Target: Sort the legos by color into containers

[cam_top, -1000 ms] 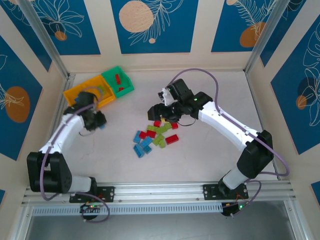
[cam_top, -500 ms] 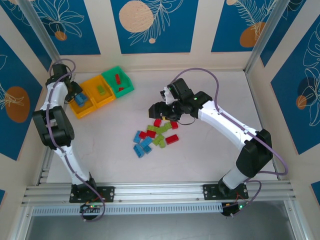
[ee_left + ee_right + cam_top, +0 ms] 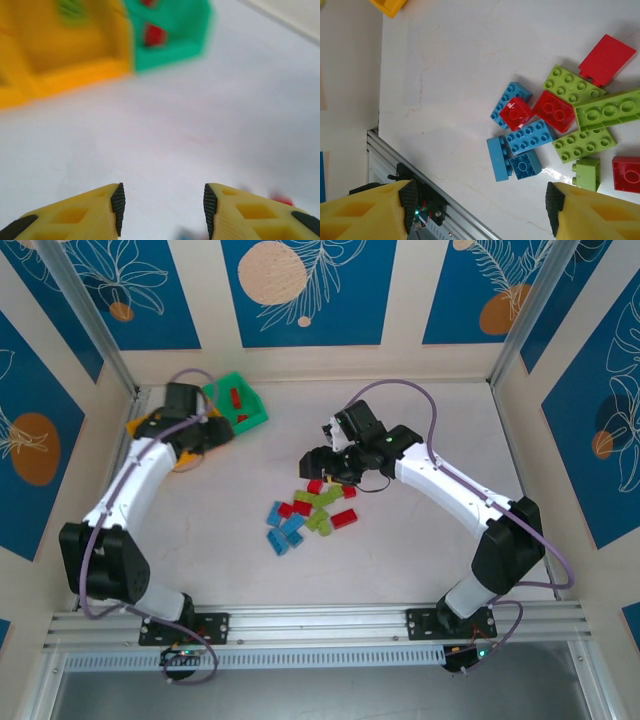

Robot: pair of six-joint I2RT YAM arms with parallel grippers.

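The left claw (image 3: pixel 162 210) is spread, its two yellow fingers apart with bare counter (image 3: pixel 200 115) between them and nothing held. Half a second ago this arm was stretched to the far left edge, at the outer yellow bin. Now it has swung inward and hangs over the yellow bins (image 3: pixel 145 425), covering most of them from above. The right claw (image 3: pixel 480 205) is also wide apart and empty. It hovers at the far edge of the pile of bricks (image 3: pixel 310 510) and has hardly shifted since that earlier frame. The pile lies mid-counter, well apart from the bins, with red, blue and lime pieces touching or just beside one another. The green bin (image 3: pixel 238 403) sits at the far left, joined to the yellow ones, with red bricks (image 3: pixel 235 397) inside. The left wrist camera, though blurred, catches what the arm hides overhead: a lime brick (image 3: pixel 70 7) in the yellow bin next to the green one. A smeared red spot (image 3: pixel 282 200) by that claw's right finger is probably a brick from the pile. The right wrist camera shows the studs clearly, with blue bricks (image 3: pixel 520 140) clustered and a small red brick (image 3: pixel 516 112) against one of them.
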